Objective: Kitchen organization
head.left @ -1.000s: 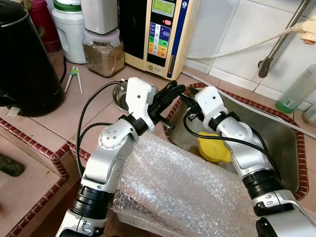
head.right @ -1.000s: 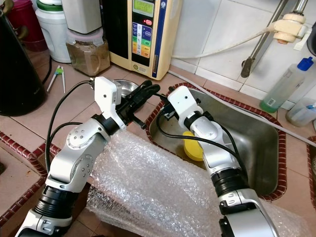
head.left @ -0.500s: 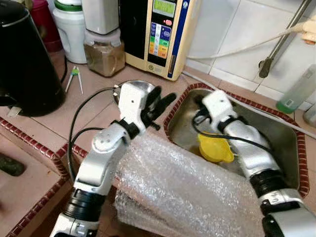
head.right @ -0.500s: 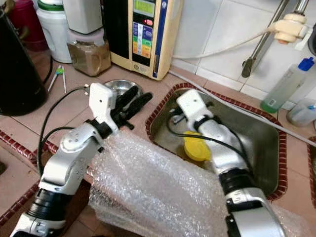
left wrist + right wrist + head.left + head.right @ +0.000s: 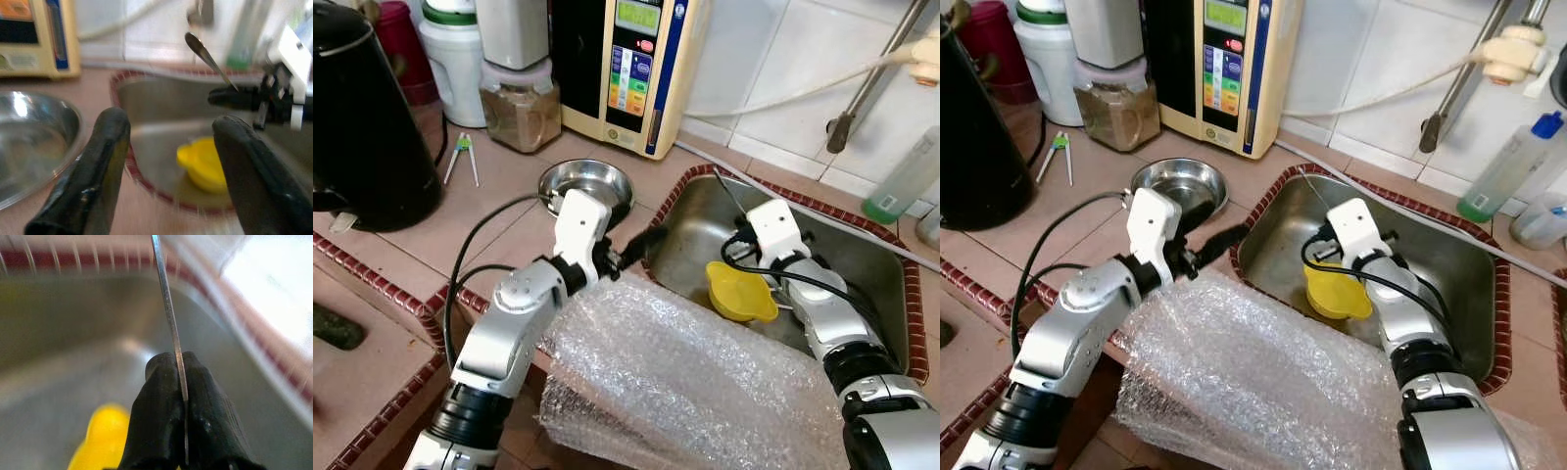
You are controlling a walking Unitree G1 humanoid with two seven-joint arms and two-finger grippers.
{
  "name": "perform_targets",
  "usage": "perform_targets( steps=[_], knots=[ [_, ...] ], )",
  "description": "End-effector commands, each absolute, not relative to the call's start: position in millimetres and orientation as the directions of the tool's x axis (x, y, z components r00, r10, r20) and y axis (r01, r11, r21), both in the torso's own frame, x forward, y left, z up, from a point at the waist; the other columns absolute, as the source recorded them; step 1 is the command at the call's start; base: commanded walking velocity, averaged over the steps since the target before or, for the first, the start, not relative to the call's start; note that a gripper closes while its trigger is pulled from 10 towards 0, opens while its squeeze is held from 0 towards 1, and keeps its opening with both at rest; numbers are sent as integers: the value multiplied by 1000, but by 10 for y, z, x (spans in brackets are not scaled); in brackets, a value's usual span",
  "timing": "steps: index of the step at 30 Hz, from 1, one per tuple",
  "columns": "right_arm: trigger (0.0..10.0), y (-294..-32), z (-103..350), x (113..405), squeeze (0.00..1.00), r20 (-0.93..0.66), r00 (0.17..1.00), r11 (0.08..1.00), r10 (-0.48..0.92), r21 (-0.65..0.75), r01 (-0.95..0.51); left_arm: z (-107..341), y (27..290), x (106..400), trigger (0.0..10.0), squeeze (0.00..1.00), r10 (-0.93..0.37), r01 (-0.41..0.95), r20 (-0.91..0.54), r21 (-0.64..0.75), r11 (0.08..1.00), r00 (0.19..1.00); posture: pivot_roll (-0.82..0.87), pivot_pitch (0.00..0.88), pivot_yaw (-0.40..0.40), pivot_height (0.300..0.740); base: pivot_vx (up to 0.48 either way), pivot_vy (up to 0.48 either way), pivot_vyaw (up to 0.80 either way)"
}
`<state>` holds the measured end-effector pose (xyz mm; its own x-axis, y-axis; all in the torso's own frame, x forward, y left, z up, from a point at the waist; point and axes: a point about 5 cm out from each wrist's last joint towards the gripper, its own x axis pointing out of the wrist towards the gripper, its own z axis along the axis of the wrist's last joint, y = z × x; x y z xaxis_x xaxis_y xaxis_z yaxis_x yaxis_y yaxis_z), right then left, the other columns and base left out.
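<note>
Steel sink (image 5: 862, 284) holds yellow cup (image 5: 736, 294); right gripper (image 5: 177, 377) jaws clamped on spoon (image 5: 166, 298); left gripper (image 5: 168, 161) jaws apart.

Your two head views look forward and down from above onto the tiled worktop (image 5: 499, 201), sharing the steel sink (image 5: 876, 264) at about 2 o'clock and the bubble wrap (image 5: 1253, 382) at 6. Your left wrist view looks low across the worktop toward that sink. Your right wrist view sits very close inside it, above the yellow cup (image 5: 100, 435).
</note>
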<state>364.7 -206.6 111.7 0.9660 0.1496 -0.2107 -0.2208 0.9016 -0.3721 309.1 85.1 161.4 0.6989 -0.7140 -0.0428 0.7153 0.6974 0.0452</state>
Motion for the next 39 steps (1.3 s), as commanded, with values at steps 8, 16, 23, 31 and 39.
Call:
perform_targets(
  steps=[8,16,23,31,39],
  knots=[
    [10000,-2293,992,3588,1000,-295,953,945,62,-290,-151,1465,860,3064,10000,1000,-730,740,-132,46,671,671,72,52,-52,740,0,0,0],
    [10000,-2211,954,3593,1000,-321,942,949,95,-256,-183,1499,925,3158,10000,1000,-674,681,-100,75,729,732,71,61,-56,740,0,0,0],
    [10000,-2195,1074,3627,1000,-236,965,965,117,-204,-167,1623,1150,3423,10000,1000,-485,486,-37,88,869,874,60,65,-51,740,0,0,0],
    [10000,-1879,1464,3605,1000,3,958,927,288,-252,-278,1779,1353,3781,10000,1000,-230,230,-21,-15,973,973,28,85,-37,740,0,0,0],
    [10000,-1678,1710,3449,1000,88,927,890,366,-325,-320,1664,1365,3971,10000,1000,-97,76,-165,-134,988,981,-23,94,-8,740,0,0,0]
  ],
)
